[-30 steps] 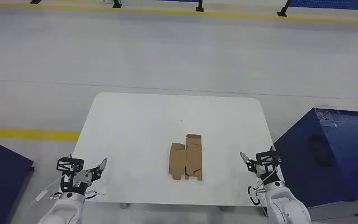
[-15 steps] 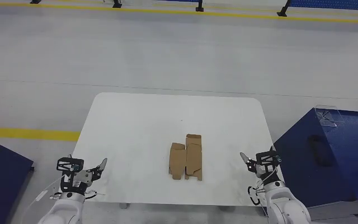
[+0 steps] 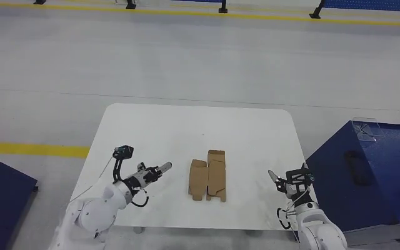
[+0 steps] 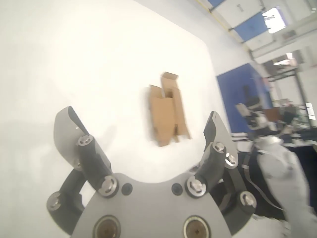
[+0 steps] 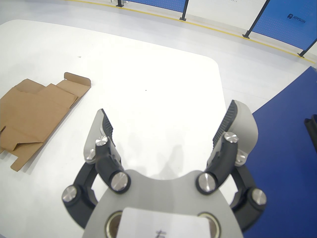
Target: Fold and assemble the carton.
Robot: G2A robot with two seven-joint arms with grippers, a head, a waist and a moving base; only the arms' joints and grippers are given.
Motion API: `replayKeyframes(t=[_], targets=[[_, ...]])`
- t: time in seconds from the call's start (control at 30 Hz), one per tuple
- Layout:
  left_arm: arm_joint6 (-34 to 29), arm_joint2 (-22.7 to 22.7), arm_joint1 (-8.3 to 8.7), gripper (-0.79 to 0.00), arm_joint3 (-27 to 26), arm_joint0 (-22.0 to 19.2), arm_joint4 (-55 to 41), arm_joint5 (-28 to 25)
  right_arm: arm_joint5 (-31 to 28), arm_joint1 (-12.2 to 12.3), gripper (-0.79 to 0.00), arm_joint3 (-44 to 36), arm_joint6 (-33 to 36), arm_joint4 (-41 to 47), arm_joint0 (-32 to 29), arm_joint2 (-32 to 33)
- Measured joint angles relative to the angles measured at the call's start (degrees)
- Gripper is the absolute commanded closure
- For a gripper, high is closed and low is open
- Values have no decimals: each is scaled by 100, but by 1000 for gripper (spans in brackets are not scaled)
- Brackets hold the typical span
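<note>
A flat, unfolded brown carton [image 3: 208,175] lies on the white table [image 3: 156,131], a little right of centre and near the front. My left gripper [image 3: 164,167] hovers just left of the carton, pointing at it, open with nothing between its fingers. In the left wrist view the carton [image 4: 167,115] lies ahead of the open left gripper [image 4: 140,113]. My right gripper [image 3: 289,178] stands open and empty at the table's front right edge, well clear of the carton. In the right wrist view the carton [image 5: 37,110] lies off to the side of the right gripper [image 5: 167,107].
A dark blue cabinet [image 3: 356,169] stands close to the table's right side. Another blue object [image 3: 12,187] sits off the front left corner. The back half of the table is bare white surface.
My left arm has swung in from the table's front left corner towards the carton's left side. The right arm and the carton have stayed put.
</note>
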Motion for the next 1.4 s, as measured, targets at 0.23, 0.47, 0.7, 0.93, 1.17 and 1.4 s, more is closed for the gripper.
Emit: replayKeyframes(t=[0.23, 0.47, 0.7, 0.93, 1.17, 1.4], targets=[[-1677, 955, -226, -782, 2530, -2032, -1954, -592, 0, 0, -785, 0, 0, 0, 0, 0], [-1417, 1970, -529, -631, 4273, -2876, -1966, -1179, 0, 0, -785, 0, 0, 0, 0, 0], [-1545, 2440, -741, -517, 5351, -3345, -2167, -1308, 0, 0, -785, 0, 0, 0, 0, 0], [-1562, 2689, -870, -388, 5882, -3500, -2181, -1486, 0, 0, -785, 0, 0, 0, 0, 0], [-1583, 2947, -1043, -376, 6222, -3637, -2288, -1540, 0, 0, -785, 0, 0, 0, 0, 0], [-1705, 3108, -1199, 0, 6563, -3805, -2470, -1668, 0, 0, -785, 0, 0, 0, 0, 0]])
